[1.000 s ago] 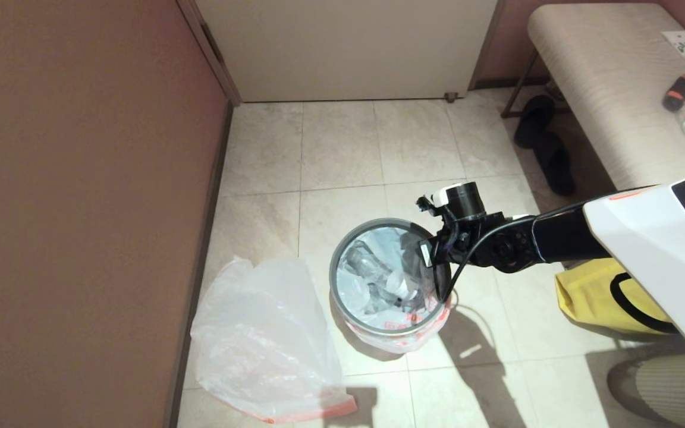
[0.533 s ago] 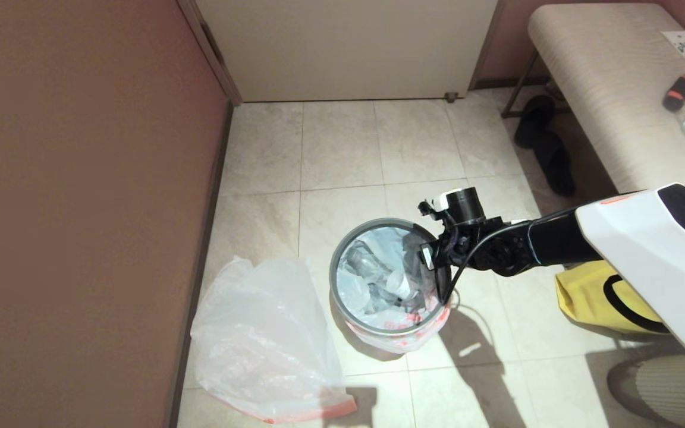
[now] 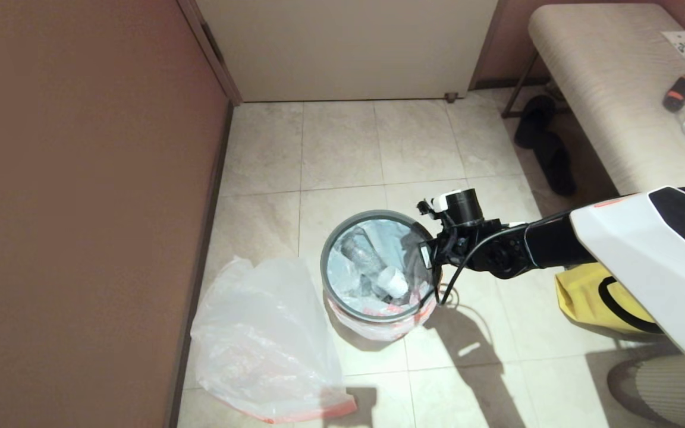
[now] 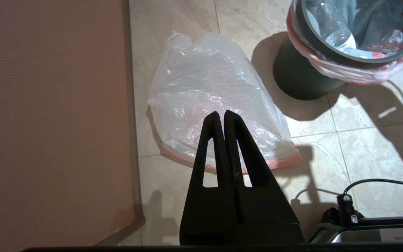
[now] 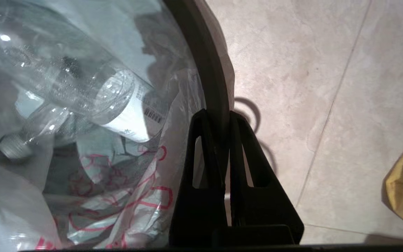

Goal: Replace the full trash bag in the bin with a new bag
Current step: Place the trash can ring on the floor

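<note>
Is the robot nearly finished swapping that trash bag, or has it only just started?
Only just started. The full trash bag, with bottles inside, sits in the bin, held by the grey hoop. In hand: the right gripper is shut on that hoop at the rim. The left gripper is shut and idle. Left: take off the hoop, lift the full bag out, fit the new bag lying on the floor.

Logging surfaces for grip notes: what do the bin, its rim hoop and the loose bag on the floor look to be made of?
The bin: matte black, probably moulded plastic, smooth wall without seams. The hoop: thin dull grey ring, likely plastic, though painted metal can't be ruled out; the right tool is shut on it. The loose bag: thin translucent white plastic film, crinkled and glossy, with a pink-red edge.
</note>
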### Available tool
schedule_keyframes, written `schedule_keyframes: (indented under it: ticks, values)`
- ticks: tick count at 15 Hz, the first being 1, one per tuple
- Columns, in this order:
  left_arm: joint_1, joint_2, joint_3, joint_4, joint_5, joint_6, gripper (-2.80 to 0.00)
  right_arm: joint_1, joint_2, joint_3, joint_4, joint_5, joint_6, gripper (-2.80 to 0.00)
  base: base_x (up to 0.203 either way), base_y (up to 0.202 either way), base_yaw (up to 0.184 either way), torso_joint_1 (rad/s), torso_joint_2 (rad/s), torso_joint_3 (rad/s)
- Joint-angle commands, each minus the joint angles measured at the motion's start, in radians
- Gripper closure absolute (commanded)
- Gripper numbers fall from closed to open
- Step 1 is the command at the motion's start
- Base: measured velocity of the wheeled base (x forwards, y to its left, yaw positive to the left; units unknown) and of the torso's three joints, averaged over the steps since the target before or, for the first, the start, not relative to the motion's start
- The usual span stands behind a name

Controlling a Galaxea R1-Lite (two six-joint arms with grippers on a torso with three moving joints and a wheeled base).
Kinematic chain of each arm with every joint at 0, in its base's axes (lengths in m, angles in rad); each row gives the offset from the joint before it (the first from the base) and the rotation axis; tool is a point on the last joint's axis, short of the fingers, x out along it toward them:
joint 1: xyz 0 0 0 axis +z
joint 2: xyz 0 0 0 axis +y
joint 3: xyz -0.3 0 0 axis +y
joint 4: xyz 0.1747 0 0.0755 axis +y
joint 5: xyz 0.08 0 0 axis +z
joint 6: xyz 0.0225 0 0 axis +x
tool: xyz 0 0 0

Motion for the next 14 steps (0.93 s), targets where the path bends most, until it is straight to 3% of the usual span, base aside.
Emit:
schedule_keyframes:
  ticks: [1,9,14]
  values:
    - [0.000,0.001,0.000,0.001,0.000,0.000,0.00,0.000,-0.005,0.000,-0.001,-0.002,-0.001,0.00,0.000,0.000,0.000,0.000,0.00,0.000]
    - [0.000,0.001,0.000,0.000,0.000,0.000,0.00,0.010,-0.094,0.037,0.007,-0.014,-0.011,0.00,0.000,0.000,0.000,0.000,0.00,0.000]
    - [0.000,0.001,0.000,0.001,0.000,0.000,0.00,0.043,-0.254,0.114,0.055,-0.013,0.022,0.00,0.000,0.000,0.000,0.000,0.00,0.000]
